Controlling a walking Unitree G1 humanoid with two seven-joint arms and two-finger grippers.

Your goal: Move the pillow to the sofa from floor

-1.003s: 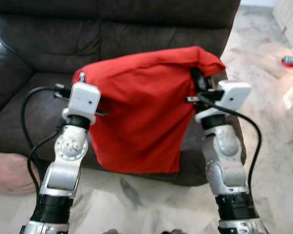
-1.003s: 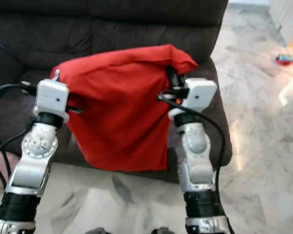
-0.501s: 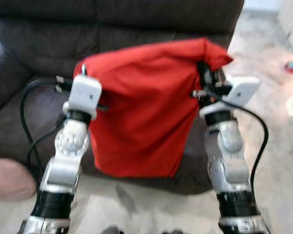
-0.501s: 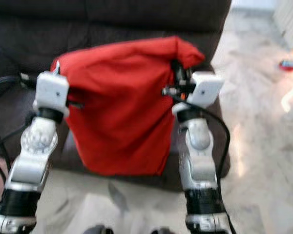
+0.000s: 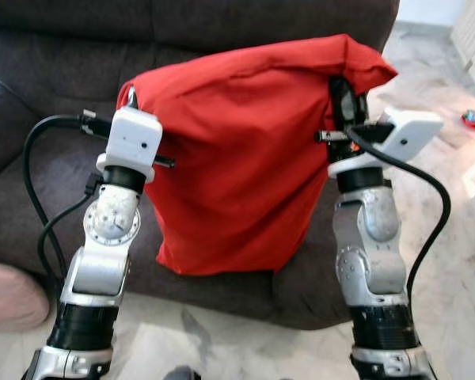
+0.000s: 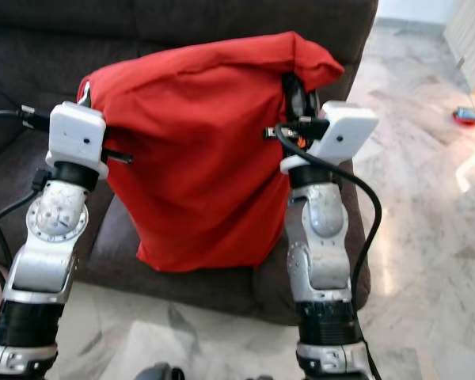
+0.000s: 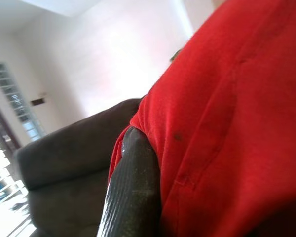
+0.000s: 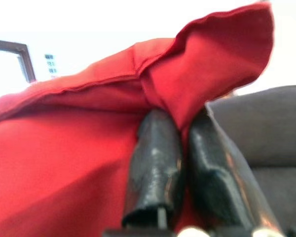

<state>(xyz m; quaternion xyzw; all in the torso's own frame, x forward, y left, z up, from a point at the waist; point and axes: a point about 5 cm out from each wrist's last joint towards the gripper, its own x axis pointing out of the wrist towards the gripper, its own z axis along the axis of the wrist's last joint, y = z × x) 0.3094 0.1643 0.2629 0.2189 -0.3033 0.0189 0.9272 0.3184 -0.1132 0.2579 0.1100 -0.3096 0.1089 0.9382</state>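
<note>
Red pillow (image 5: pixel 237 150) held up off floor between both arms, hanging in front of dark sofa (image 5: pixel 63 71), lower edge just over seat front. Right gripper (image 8: pixel 180 148) clamped together on top corner fold of fabric, both black fingers (image 8: pixel 155 148) pinching red cloth. Left gripper (image 7: pixel 138 168) pressed against pillow's other upper edge, one ribbed finger against cloth; probably closed on it, but second finger hidden, so cannot tell for sure. Step in hand: carry forward and set down on seat cushion (image 6: pixel 115 237). Best done by keeping both grips level, pushing further over seat before lowering, then releasing both sides once weight rests on cushion; letting go too soon risks slide off front edge to marble floor (image 6: pixel 427 237). Pillow soft, limp, cotton-like cover with visible seams, sagging into sack shape under own weight. Sofa matte, suede-like, plump. Floor glossy veined stone. Pinkish rounded object (image 5: pixel 12 297) at sofa foot, unclear what.
</note>
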